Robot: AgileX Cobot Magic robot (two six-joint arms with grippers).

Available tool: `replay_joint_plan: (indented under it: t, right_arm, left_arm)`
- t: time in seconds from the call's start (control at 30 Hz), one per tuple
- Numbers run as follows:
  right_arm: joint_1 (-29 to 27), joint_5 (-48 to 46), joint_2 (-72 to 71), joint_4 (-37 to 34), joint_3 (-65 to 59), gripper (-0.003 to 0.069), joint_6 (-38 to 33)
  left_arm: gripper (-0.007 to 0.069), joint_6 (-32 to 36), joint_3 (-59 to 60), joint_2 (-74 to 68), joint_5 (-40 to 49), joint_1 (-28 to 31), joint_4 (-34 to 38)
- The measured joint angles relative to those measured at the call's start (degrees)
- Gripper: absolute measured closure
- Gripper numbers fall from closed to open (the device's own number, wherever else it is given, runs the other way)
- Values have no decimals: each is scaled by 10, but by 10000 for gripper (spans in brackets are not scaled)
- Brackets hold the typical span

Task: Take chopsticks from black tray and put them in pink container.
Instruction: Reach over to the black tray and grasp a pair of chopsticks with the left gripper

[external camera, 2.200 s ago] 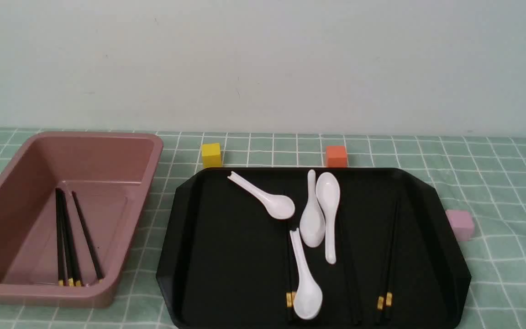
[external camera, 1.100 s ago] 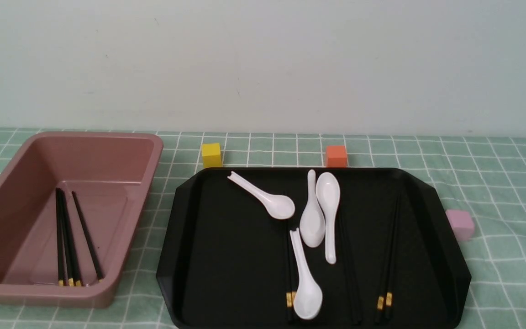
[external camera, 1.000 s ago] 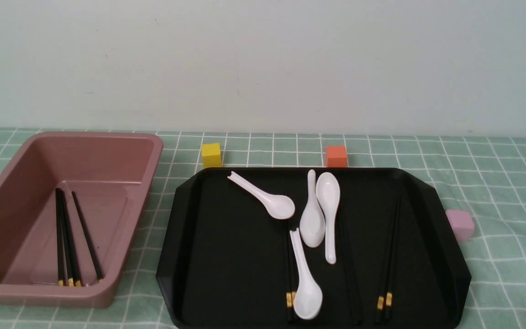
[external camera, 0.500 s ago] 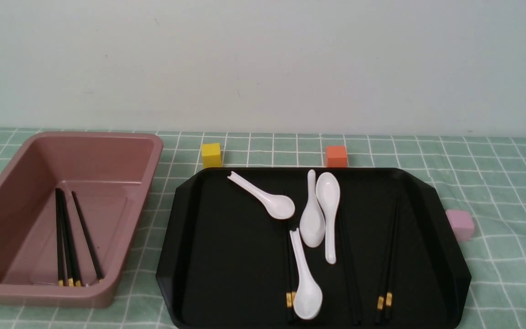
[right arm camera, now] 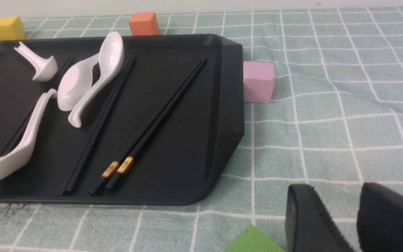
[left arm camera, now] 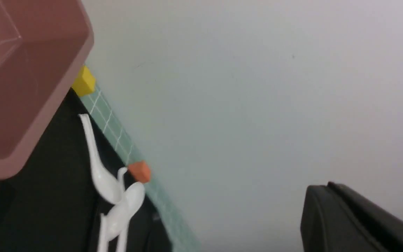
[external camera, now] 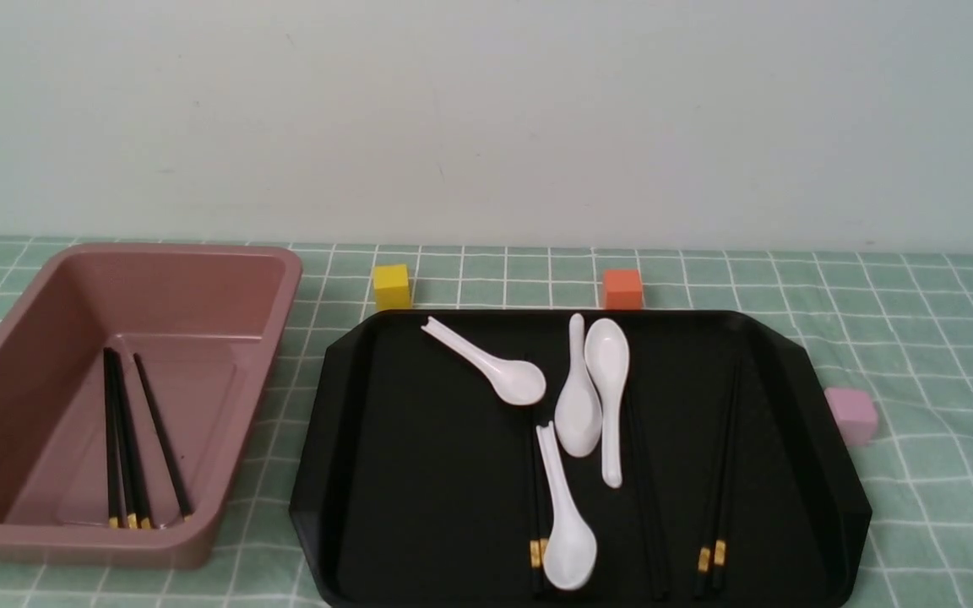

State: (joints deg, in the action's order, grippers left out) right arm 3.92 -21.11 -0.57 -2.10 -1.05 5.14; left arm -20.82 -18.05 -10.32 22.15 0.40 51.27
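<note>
- Black tray [external camera: 419, 473]: middle of the counter, on a green checked cloth [external camera: 943, 355], just right of the pink container [external camera: 182, 287], with a strip of cloth between the two.
- Inside the pink container: three chopsticks [external camera: 127, 439] flat on the floor toward its left side, gold bands at the near wall, two close together, the third fanned off to the right.
- On the black tray: a pair of chopsticks [external camera: 720, 473] side by side near the right rim, bands at the near end; two chopsticks side by side just left of that pair and roughly parallel; two more chopsticks [external camera: 535, 553] partly hidden under the nearest spoon, bands showing beside its bowl.
- Four white spoons [external camera: 579, 409] around the middle of the tray: two side by side and touching, one angled off toward the far left, one nearest the front rim.
- Yellow cube [external camera: 391, 286] and orange cube [external camera: 622, 289] just beyond the tray's far rim; pale pink cube [external camera: 850, 415] against its right rim.
- Left fingers [left arm camera: 348, 220]: closed tight, gripping nothing; one dark block against the wall in the left wrist view, the pink container's corner and the tray's far edge in the same view.
- Right fingers [right arm camera: 313, 217]: slightly parted, cloth showing between them, nothing gripped; low over the cloth off the tray's near right corner, next to a green piece [right arm camera: 254, 243].
</note>
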Motion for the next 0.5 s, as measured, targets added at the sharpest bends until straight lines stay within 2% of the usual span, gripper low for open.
replay_joint_plan:
  t: [0.13,0.17,0.2,0.3,0.4,0.5]
  right_arm:
    - [0,0,0,0,0,419,0]
    - [0,0,0,0,0,419,0]
    - [0,0,0,0,0,419,0]
    - [0,0,0,0,0,419,0]
    - [0,0,0,0,0,419,0]
    - [0,0,0,0,0,419,0]
  left_arm:
    - [637,24,-109,-158,150,0,-78]
    - [637,28,-143,-229,210,0,-117]
    - [637,29,-154,-239,229,0,-123]
    - [637,58,-242,-424,358,0,-216]
    - [637,66,-292,-524,392,-14,-242]
    - [637,48,-328,-599,383,-77,-257]
